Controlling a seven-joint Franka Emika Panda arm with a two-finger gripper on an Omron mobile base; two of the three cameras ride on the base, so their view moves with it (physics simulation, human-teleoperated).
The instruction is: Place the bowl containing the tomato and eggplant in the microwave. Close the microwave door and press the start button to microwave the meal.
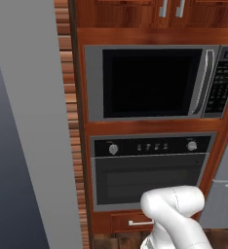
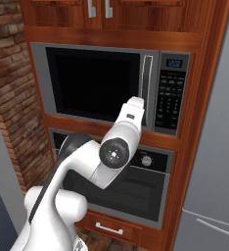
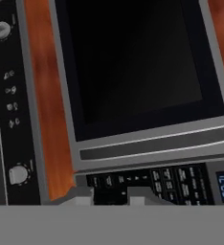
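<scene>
matt grey steel microwave point(image 1: 94, 82), glossy black microwave door point(image 1: 150, 82), wood cabinet point(image 1: 135, 36)

A wide oven point(image 1: 152, 170) with a dark glass door sits in the reddish wood cabinet point(image 2: 204, 98). Its black control strip carries two round silver knobs point(image 1: 113, 149) at the ends and small markings between them. A drawer point(image 2: 109, 227) with a silver bar handle lies beneath the oven. Upper cupboard doors point(image 1: 172, 9) have vertical silver handles. A brick wall point(image 2: 9, 93) stands at one side, a grey fridge point(image 2: 212, 196) at the other.
</scene>
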